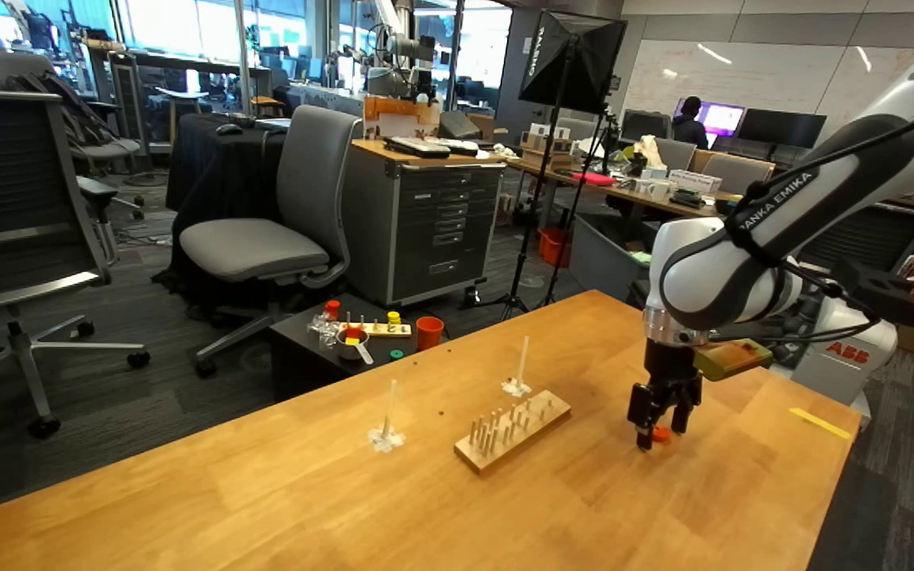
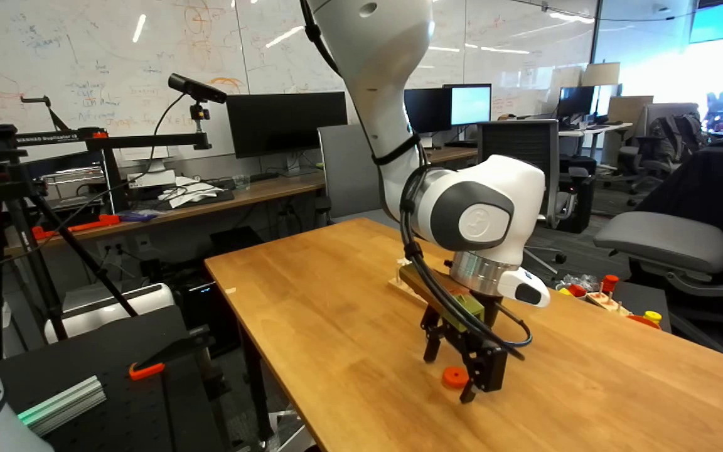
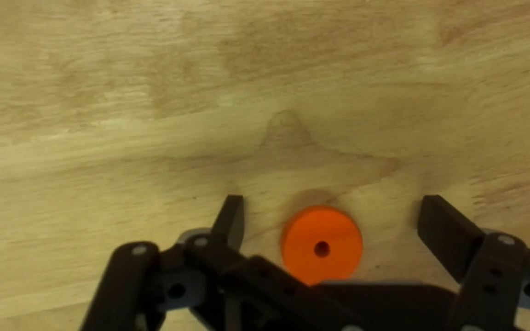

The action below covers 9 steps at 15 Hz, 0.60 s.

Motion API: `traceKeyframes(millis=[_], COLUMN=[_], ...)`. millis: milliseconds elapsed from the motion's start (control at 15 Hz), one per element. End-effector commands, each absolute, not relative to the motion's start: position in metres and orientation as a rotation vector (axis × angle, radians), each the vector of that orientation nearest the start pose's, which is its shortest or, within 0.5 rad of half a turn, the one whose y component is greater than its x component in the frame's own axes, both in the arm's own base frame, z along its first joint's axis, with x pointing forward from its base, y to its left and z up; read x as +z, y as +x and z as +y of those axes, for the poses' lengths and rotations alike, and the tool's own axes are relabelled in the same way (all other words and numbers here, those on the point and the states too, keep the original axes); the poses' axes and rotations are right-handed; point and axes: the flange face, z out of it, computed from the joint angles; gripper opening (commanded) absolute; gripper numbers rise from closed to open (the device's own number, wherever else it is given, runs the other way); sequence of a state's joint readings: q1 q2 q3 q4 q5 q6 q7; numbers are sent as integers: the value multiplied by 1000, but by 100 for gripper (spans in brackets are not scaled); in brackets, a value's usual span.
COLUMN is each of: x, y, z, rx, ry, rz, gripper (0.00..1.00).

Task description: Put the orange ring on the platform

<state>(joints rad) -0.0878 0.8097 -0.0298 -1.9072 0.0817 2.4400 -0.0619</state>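
"How does your tool (image 3: 331, 216) stand?"
"My tool is spread wide; I see the orange ring (image 3: 321, 246) between its fingertips (image 3: 228, 214), apart from both."
"And the ring lies where?"
"Flat on the bench (image 1: 330, 507), towards the right in an exterior view, with the pegged platform (image 1: 516, 438) well apart to the left."

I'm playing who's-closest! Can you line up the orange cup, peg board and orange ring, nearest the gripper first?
In an exterior view:
1. Orange ring: on the tabletop, seen between the jaws of the open gripper.
2. Wooden peg board: same tabletop, left of the gripper.
3. Orange cup: beyond the tabletop, farther left.
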Motion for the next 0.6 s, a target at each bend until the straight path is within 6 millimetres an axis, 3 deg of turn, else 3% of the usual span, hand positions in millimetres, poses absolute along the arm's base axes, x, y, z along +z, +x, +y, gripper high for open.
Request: traceKeyframes(millis=[0,533], x=[52,53], y=[579,584], z=[-72,-76], rx=[410,398], ry=[-3107,-3149], rz=[174,116], gripper=[100,100])
